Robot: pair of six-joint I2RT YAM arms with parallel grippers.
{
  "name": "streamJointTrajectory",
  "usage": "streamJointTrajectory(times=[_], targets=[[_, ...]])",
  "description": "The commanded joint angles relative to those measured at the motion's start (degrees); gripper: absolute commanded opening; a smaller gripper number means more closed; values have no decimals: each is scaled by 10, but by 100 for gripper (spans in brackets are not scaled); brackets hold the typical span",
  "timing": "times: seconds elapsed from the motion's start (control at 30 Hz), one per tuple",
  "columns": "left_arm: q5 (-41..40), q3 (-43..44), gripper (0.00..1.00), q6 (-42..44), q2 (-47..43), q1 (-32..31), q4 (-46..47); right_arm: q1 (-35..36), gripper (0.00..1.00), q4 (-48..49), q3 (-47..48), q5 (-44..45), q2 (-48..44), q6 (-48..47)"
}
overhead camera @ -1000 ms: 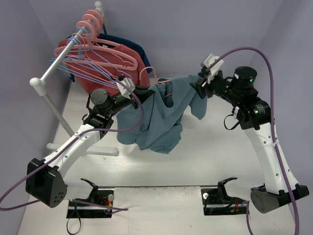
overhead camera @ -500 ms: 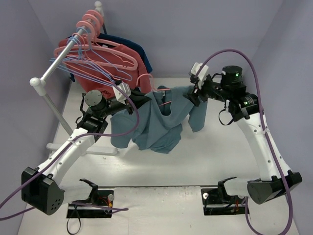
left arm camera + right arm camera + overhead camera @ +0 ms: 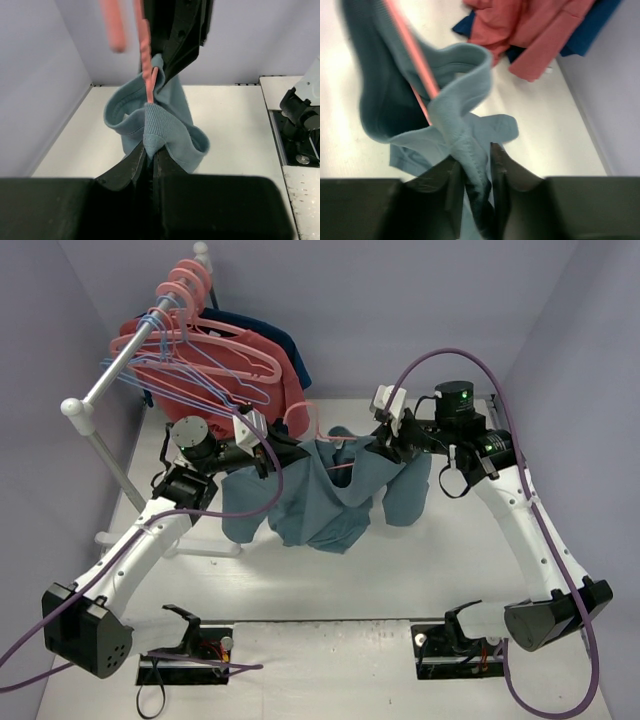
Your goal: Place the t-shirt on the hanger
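You are partway: your left fingers (image 3: 127, 167) and right fingers (image 3: 502, 170) each pinch the shirt (image 3: 325, 505), held above the desk (image 3: 450, 560) mid-frame, with the hanger (image 3: 145, 55) poking through its neck but the shoulders seemingly not yet seated.

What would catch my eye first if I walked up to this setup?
A dusty teal cotton t-shirt hangs in mid-air at the centre, stretched between two robot arms. The left gripper and right gripper each pinch its fabric, and a thin pale pink hanger runs into its collar. At the back left, a rail crowded with pink and lavender hangers stands beside a coral-red shirt.
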Motion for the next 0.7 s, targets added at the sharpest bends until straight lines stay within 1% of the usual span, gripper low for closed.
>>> streamJointTrajectory(times=[0.0,0.03,0.1,0.13,0.17,0.2,0.23,0.3,0.33,0.43,0.47,0.57,0.63,0.67], targets=[[44,47,0,15,-7,13,30,3,4,7,-4,-25,-5,-4],[44,48,0,16,-7,17,25,3,0,4,-4,-26,-6,-5],[40,53,0,26,-8,32,-12,2,0,1,-5,-28,-12,-8],[38,58,0,46,-8,33,-15,2,0,0,-5,-30,-15,-8],[28,65,7,62,-11,46,-54,1,0,0,-2,-33,-18,-9],[19,75,16,74,-14,56,-83,1,0,0,0,-35,-20,-9],[4,84,22,95,-17,63,-105,1,0,0,5,-37,-20,-9],[-41,111,28,148,-24,74,-176,1,0,0,18,-43,-20,-9],[-60,127,30,174,-26,75,-255,1,0,1,24,-52,-19,-8],[-140,187,34,224,-31,75,-347,0,0,1,47,-73,-13,-4],[-158,201,35,224,-34,77,-355,1,0,1,53,-79,-12,-4],[-259,227,36,200,-54,78,-372,1,0,3,86,-94,-10,0],[-289,255,37,179,-69,78,-379,1,0,4,115,-98,-8,7],[-319,270,37,169,-73,78,-383,1,0,4,127,-103,-6,11]])
